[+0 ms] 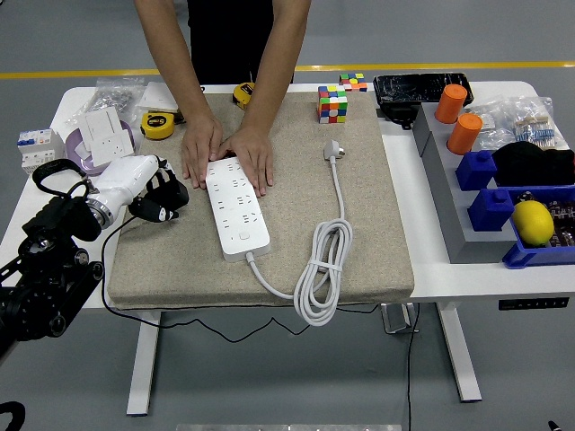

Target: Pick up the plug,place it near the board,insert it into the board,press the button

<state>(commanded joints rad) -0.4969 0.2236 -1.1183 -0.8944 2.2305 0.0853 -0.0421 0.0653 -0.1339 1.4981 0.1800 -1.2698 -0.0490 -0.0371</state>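
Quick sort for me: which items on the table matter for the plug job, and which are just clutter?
Job items:
plug
its thin black cable
power strip, held by a person's hands
left hand

Lying about:
Rubik's cube
tape measure
orange cylinders
lemon

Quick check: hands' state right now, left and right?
Left hand: fingers curled, holding the plug, beside the power strip.
Right hand: not in view.
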